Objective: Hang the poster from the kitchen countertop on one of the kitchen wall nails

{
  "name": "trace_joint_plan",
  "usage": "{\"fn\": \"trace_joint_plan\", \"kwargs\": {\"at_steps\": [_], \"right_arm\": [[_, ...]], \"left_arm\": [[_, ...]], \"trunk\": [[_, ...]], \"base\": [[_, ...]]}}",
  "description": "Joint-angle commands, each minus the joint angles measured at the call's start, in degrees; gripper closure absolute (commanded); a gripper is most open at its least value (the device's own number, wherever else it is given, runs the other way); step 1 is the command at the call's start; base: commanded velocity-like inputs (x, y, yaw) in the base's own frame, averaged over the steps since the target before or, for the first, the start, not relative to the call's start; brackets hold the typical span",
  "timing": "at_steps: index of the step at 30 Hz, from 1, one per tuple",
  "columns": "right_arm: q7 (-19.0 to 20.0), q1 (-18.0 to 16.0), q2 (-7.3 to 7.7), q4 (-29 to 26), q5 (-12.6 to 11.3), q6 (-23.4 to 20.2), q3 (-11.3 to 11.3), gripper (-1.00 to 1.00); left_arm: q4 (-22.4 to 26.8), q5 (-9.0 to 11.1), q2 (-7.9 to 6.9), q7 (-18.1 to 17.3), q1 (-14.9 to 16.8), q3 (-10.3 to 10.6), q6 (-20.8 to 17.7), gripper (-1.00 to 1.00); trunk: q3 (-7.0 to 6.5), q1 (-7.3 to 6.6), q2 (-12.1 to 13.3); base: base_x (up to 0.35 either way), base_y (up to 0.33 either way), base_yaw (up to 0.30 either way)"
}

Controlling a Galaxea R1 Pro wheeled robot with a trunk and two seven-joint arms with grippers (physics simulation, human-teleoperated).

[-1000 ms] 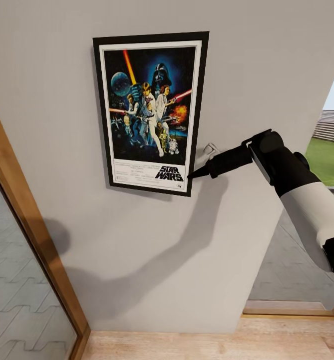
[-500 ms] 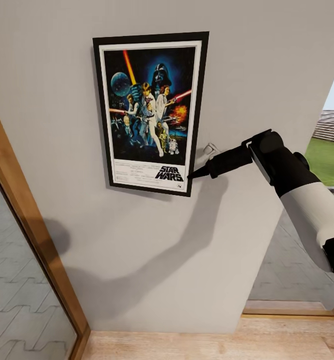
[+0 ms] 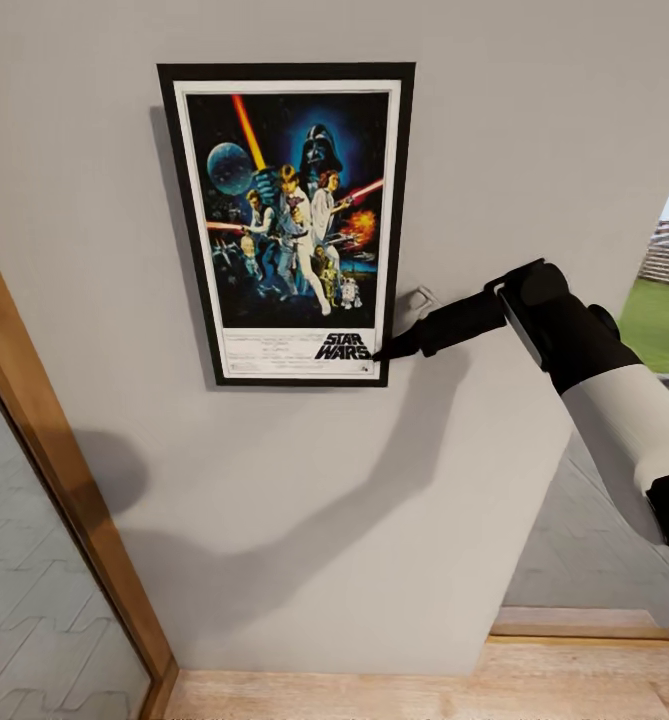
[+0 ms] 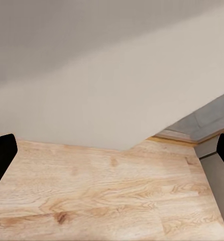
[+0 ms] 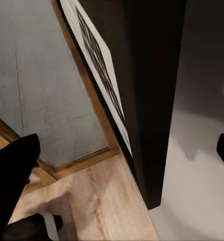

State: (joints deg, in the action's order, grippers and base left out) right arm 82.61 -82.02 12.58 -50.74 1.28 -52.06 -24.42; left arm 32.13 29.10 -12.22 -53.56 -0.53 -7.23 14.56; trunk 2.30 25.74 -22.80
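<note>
Hanging flat against the pale grey wall [image 3: 514,130], the poster [image 3: 289,225] sits upright and square, its lower right corner level with your right gripper [image 3: 386,352]. That gripper reaches in from the right, and its dark fingertip touches the frame's bottom corner; from the right wrist view the fingers stand wide apart on either side of the poster's edge [image 5: 142,100], so the jaws are open. Your left gripper's fingers [image 4: 2,155] show spread apart over the wooden floor [image 4: 102,191], holding nothing.
</note>
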Motion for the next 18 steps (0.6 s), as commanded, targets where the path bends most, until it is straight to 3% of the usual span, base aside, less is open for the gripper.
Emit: {"fn": "trace_joint_plan", "kwargs": {"at_steps": [1, 11, 18], "right_arm": [[0.17, -0.07, 0.05, -0.01, 0.27, -0.7, -0.08, -1.0], [0.19, -0.07, 0.07, -0.05, 0.3, -0.84, 0.06, -1.0], [0.19, -0.07, 0.27, -0.06, 0.25, -0.77, 0.04, -1.0]], "left_arm": [[0.04, 0.17, -0.02, -0.14, 0.01, 0.02, 0.13, -1.0], [0.04, 0.17, -0.01, -0.14, 0.01, 0.02, 0.15, -1.0], [0.04, 0.17, -0.01, -0.14, 0.01, 0.02, 0.2, -1.0]], "trunk": [[0.12, 0.04, -0.12], [0.12, 0.04, -0.12], [0.12, 0.04, -0.12]], "base": [[0.003, 0.0, 0.0], [-0.001, 0.0, 0.0], [-0.156, 0.0, 0.0]]}}
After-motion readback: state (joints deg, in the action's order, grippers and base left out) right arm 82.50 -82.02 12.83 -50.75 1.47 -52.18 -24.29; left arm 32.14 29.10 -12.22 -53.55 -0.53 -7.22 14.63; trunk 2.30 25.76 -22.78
